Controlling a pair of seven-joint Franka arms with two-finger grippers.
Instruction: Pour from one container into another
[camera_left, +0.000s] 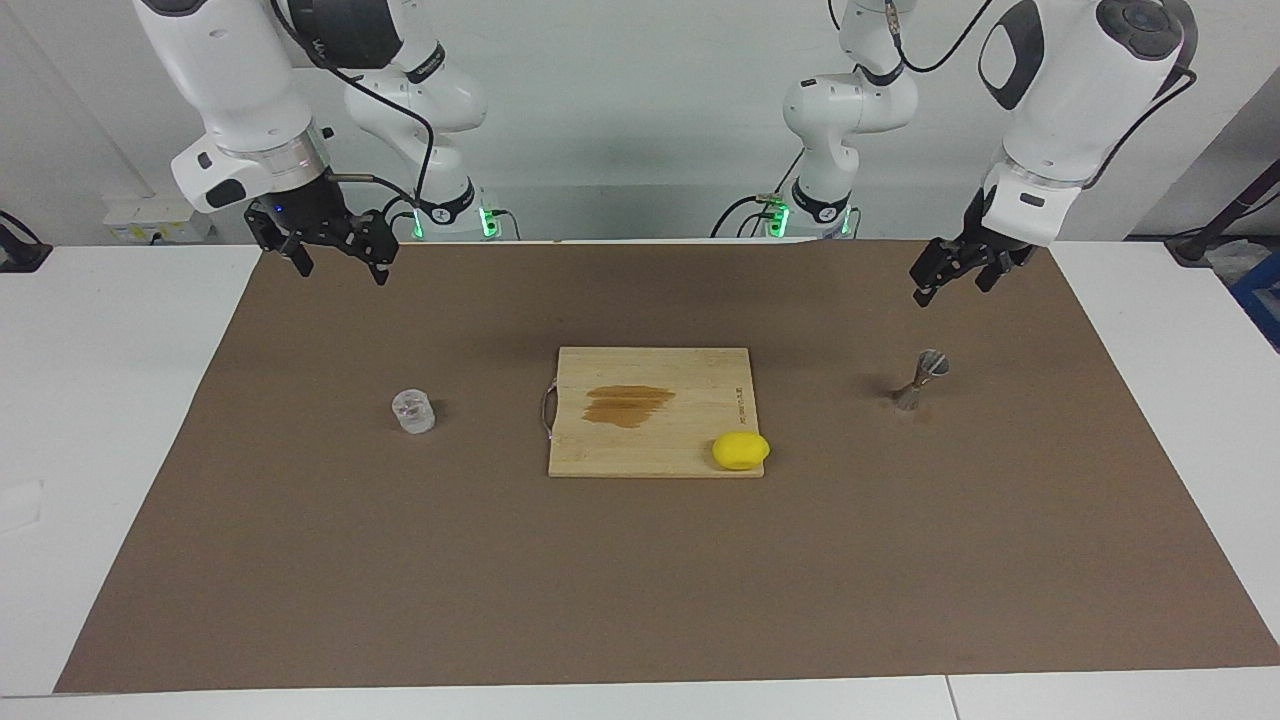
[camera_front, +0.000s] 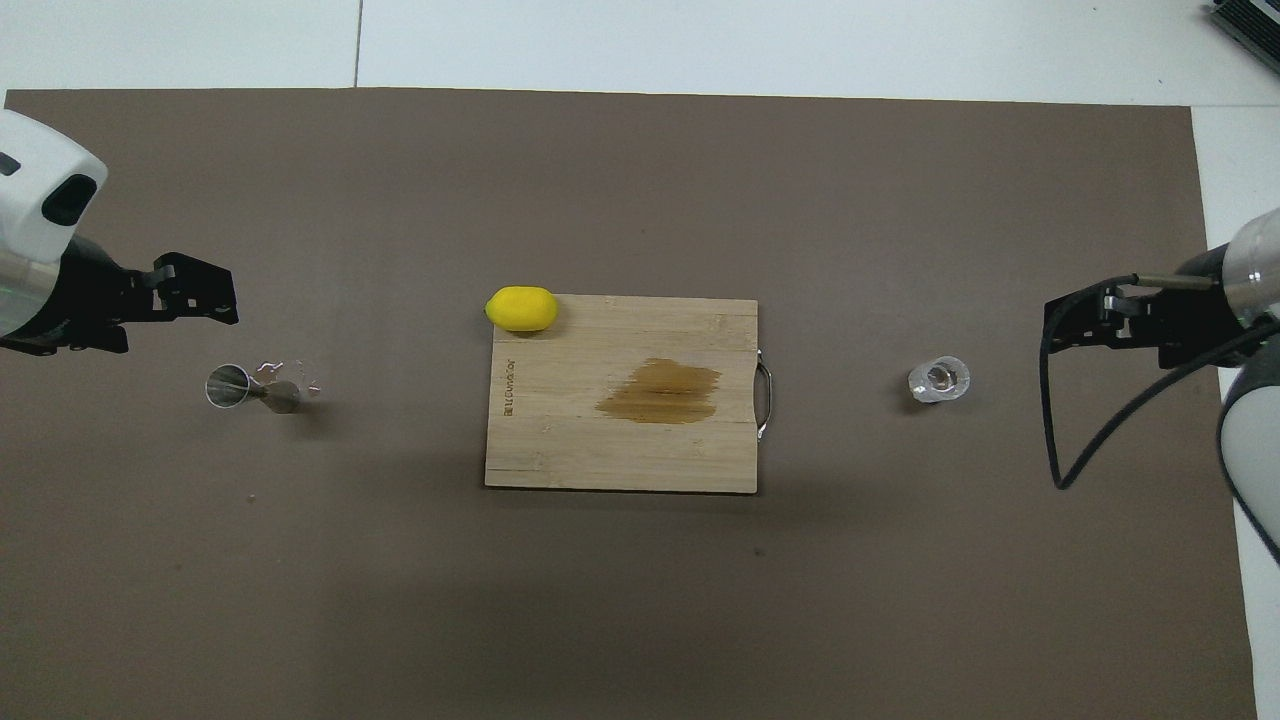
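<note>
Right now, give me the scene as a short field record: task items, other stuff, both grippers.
glass cup: upright on the brown mat, toward the right arm's end, free of any grip
jigger: on the mat toward the left arm's end, untouched
cutting board: mid-table between cup and jigger, dark stain on it
lemon: on the board's corner farthest from the robots, toward the jigger
left gripper: open, raised, empty
right gripper: open, raised, empty
pour: not started

white table (camera_left: 120, 400), flat brown paper mat (camera_left: 640, 580) on it, carrying rectangular bamboo cutting board (camera_left: 650, 440), squat clear glass cup (camera_left: 413, 411), silvery hourglass-shaped metal jigger (camera_left: 920, 380)
</note>
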